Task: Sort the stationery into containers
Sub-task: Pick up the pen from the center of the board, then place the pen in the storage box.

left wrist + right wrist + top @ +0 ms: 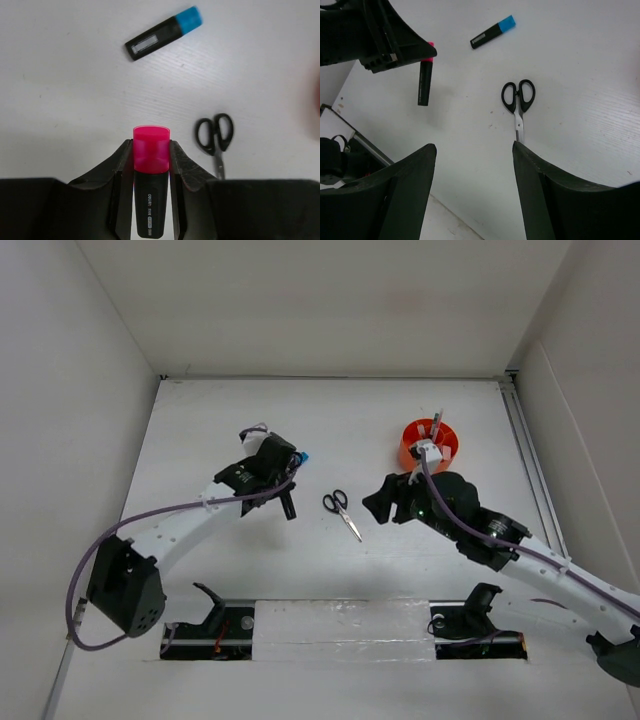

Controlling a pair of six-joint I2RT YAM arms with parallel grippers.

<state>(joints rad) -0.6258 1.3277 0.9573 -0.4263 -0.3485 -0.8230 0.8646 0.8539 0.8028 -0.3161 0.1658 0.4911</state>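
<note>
Left wrist | left gripper (pixel 150 150) clamps highlighter (pixel 150 200) | scissors (pixel 218 159) near, apart

Setting: robot lab test cell.
White table (pixel 330 570) boxed in by plain white panels (pixel 60 390); two cabled robot arms, left arm (pixel 190 525) and right arm (pixel 520 550), bolted at its near edge; metal rail (pixel 530 465) along the right side.

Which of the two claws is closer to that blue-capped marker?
Left. The left gripper, clamped on the pink-and-black highlighter, hangs just beside the blue-capped marker; the right gripper, open, sits on the far side of the scissors from it.
</note>
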